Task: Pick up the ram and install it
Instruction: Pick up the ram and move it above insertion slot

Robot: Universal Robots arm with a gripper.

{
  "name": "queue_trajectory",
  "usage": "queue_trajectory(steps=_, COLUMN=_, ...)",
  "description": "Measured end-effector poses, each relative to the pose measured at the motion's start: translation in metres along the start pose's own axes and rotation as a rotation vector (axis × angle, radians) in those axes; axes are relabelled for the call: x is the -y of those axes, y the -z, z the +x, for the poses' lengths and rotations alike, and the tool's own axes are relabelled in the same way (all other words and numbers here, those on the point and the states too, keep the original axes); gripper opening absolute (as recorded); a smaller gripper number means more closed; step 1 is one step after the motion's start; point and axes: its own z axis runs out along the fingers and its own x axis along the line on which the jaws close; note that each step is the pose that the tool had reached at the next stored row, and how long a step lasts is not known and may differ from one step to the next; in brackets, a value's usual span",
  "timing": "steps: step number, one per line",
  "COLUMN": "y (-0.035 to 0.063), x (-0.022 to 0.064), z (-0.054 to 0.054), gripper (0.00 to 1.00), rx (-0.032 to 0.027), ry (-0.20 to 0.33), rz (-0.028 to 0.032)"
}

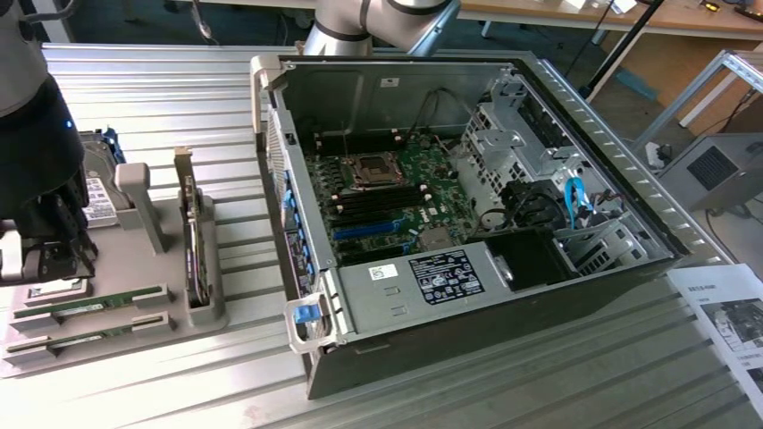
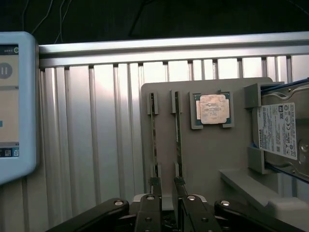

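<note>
Two ram sticks, thin green boards, lie in slots of the grey tray (image 1: pixel 143 344): one ram (image 1: pixel 93 305) and a second ram (image 1: pixel 86 337) beside it. In the wrist view both are edge-on, one ram (image 2: pixel 153 137) and the other ram (image 2: pixel 178 140). My gripper (image 1: pixel 53 266) hangs over the tray's end at the exterior view's left. In the wrist view the gripper (image 2: pixel 167 189) is open, one fingertip over each stick's end, with bare tray between the fingers. The open computer case (image 1: pixel 477 206) shows its motherboard and black memory slots (image 1: pixel 381 204).
On the tray also stand an upright expansion card (image 1: pixel 191 237), a hard drive (image 2: pixel 282 137) and a processor chip (image 2: pixel 212 109). A pale blue screen device (image 2: pixel 14 106) lies on the ribbed metal table (image 2: pixel 96 145). A printed sheet (image 1: pixel 730 322) lies at the exterior view's right.
</note>
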Motion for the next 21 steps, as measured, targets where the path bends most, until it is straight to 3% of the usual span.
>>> queue_trajectory(steps=21, y=-0.0205, x=0.0005, z=0.001, gripper=0.24, rx=-0.0003, ry=0.000, rz=0.0001)
